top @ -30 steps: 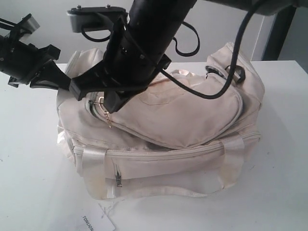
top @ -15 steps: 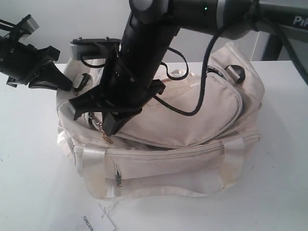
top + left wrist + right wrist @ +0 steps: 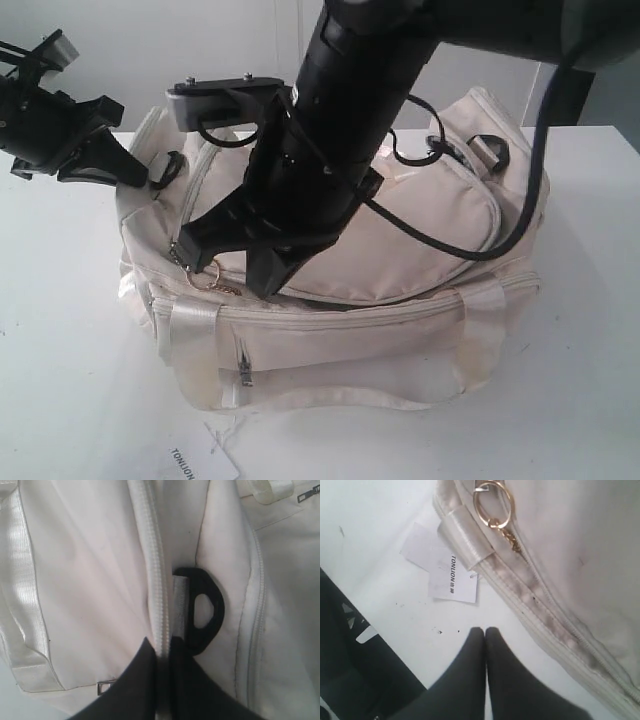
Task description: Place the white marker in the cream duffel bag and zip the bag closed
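You can't see the white marker; the cream duffel bag [image 3: 400, 250] looks only partly zipped. Your right gripper [image 3: 484, 630] is clenched empty, and your left gripper [image 3: 162, 647] pinches the bag.

Right arm [image 3: 345, 110]: a thick black tube is shown, glossy up top, ribbed black casing lower down.
Mount plate [image 3: 222, 98]: a flat grey bar with rounded ends is spotted, 2 small screw heads on its top edge.
Cables [image 3: 540, 160]: black leads are seen looping off the right arm.
Right gripper [image 3: 484, 632]: 2 matte black prongs are picked out, smooth, tapered to rounded tips.
Left arm [image 3: 45, 120]: black angular housing is seen, with grey metal at its top.
Left gripper [image 3: 159, 652]: 2 more smooth black prongs are shown, broad-based, narrow-tipped.
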